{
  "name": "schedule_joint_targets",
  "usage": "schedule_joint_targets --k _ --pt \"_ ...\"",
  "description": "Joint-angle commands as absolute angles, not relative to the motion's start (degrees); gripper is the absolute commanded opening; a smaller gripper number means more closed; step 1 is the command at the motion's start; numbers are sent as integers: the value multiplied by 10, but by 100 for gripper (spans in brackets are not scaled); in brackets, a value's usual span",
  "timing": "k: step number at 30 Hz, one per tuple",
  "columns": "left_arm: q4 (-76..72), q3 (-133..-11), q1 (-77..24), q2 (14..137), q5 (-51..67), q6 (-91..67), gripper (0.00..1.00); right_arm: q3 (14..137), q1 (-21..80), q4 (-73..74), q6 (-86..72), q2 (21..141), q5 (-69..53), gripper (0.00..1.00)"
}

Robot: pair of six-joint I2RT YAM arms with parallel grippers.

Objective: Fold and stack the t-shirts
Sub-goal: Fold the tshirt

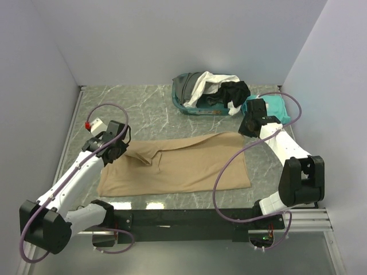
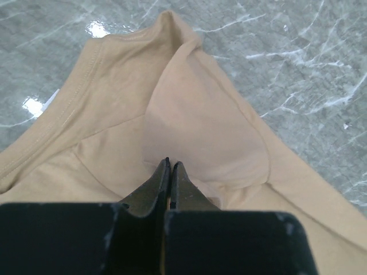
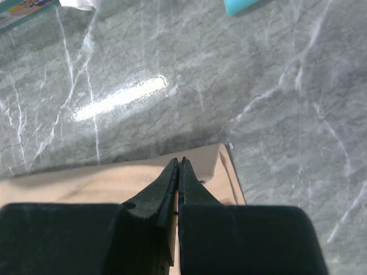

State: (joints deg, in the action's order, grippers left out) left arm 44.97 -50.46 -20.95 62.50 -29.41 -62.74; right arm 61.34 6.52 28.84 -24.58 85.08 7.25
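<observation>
Tan t-shirt (image 1: 183, 166) lies spread across the middle of the table (image 1: 149, 109), with its long side running left to right. The left tool (image 2: 171, 163) is closed at the shirt's left end. Its two fingers are pressed together on a raised fold of tan cloth near the neckline, and the fold rises off the table toward them. The right tool (image 3: 179, 161) is closed on the shirt's far right corner, where a sliver of tan shows between its fingers.

At the far side, a teal basket (image 1: 182, 106) holds a white t-shirt (image 1: 203, 85), a black t-shirt (image 1: 235, 91) and a dark grey t-shirt (image 1: 186, 86) in a heap. A teal t-shirt (image 1: 278, 107) lies just right of the basket, behind the right arm.

In the right wrist view, a yellow and blue label (image 3: 23, 8) shows at the far left; its writing is too small to read.
</observation>
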Motion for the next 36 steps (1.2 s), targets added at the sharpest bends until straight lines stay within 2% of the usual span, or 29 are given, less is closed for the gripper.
schedule_joint_targets --k 1,14,24,27,28,29,30,31,32,33,34,35,36 --pt "495 -539 -211 599 -308 -642 1 606 69 301 -243 813 99 0" --pt "566 -533 -211 509 -294 -650 1 578 67 303 -241 781 114 0" --pt "583 -444 -211 443 -228 -693 3 550 68 307 -248 780 130 0" --pt "555 -415 -211 419 -164 -682 33 529 67 316 -262 774 161 6" --pt "562 -410 -211 410 -161 -690 38 525 67 317 -265 772 167 8" --pt "567 -413 -212 405 -159 -700 42 521 68 318 -268 769 175 25" --pt "573 -417 -212 395 -159 -701 48 519 67 320 -276 764 184 35" --pt "587 -422 -212 388 -163 -707 61 519 68 323 -278 761 193 42" --pt "591 -432 -212 381 -178 -710 67 519 68 325 -279 757 194 48" --pt "594 -437 -212 374 -191 -709 73 524 68 326 -281 749 194 50" --pt "590 -440 -212 361 -201 -708 90 525 67 324 -280 744 183 55" --pt "584 -445 -212 358 -208 -701 99 527 68 323 -279 740 176 57" --pt "576 -452 -212 357 -213 -696 99 530 67 321 -273 729 166 61"
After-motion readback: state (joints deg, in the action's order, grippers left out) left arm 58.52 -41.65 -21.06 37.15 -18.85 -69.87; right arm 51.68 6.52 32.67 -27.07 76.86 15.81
